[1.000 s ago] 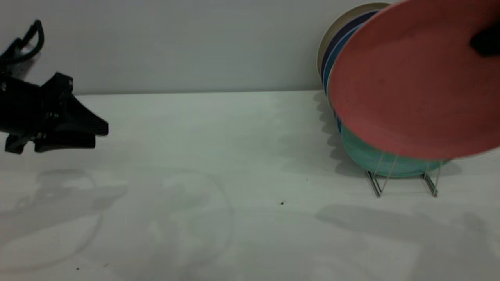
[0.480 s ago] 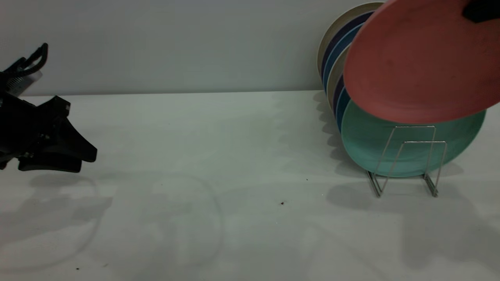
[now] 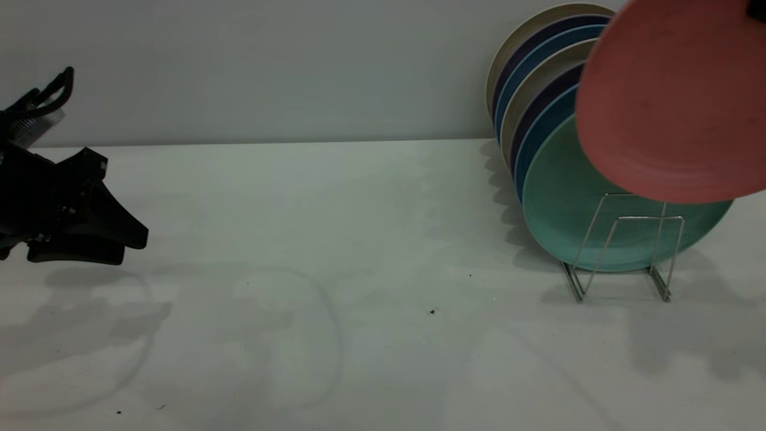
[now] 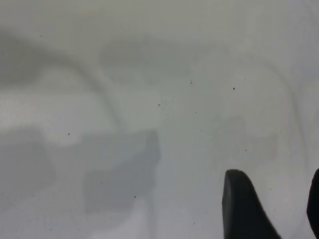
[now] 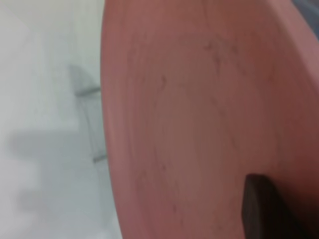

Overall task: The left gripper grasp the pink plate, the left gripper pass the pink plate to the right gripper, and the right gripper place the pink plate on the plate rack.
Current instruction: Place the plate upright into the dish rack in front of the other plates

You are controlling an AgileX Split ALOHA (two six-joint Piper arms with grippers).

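Rightward and slightly up is where the pink plate (image 3: 676, 102) has travelled over the last second, uncovering most of the mint-green plate (image 3: 568, 209) and the wire loops in front of it. It hangs in the air, tilted, its lower edge overlapping the green plate's upper right and just above the top of the front loop of the plate rack (image 3: 622, 245) — thin silver wire bent into upright trapezoids. The right gripper (image 3: 757, 11) shows only as a black tip at the frame's top right corner, and its fingers (image 5: 261, 209) appear clenched on the plate's rim; one dark flat finger lies across the matte, faintly scuffed salmon surface. Behind the green plate stand cream, navy and blue plates, rims stacked like round shells. The left gripper (image 3: 128, 239), matte black with pointed flat fingers, hovers low over the pale counter (image 3: 359, 239) at far left, released and carrying nothing.
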